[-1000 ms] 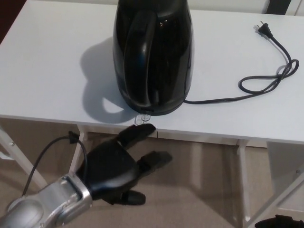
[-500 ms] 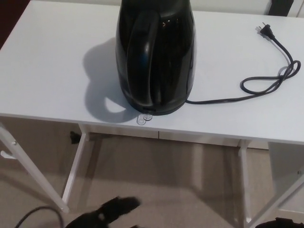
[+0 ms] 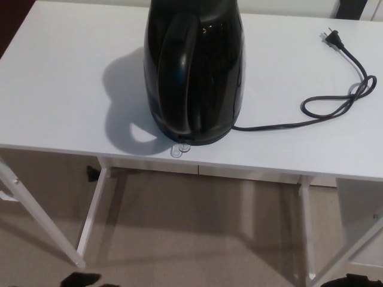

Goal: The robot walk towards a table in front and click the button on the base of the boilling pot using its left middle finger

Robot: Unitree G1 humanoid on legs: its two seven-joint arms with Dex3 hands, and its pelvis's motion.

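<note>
Black and glossy, the one kettle [image 3: 194, 69] stands near the front edge of the white table [image 3: 60, 89], its handle [image 3: 173, 72] turned toward me. At its foot, at six o'clock from the body, I see two small clear button tabs [image 3: 180, 149] poking out from the base, lying flat on the tabletop.

From the base, a single black cord [image 3: 281, 125] runs off toward three o'clock, loops once near the table's right side, then climbs toward one o'clock and ends in one plug [image 3: 333, 37] lying loose on the surface.

Of my left hand [image 3: 82, 279] I see only a dark sliver at the bottom edge of the head view, at seven o'clock from the kettle, well below the table and well apart from the buttons. I cannot tell how its fingers are set. The right hand just shows as a dark shape at the bottom right corner.

Under the table I make out white legs [image 3: 96, 206] and a beige carpet floor [image 3: 203, 233]. The kettle throws a soft shadow [image 3: 122, 101] to its nine o'clock side.
</note>
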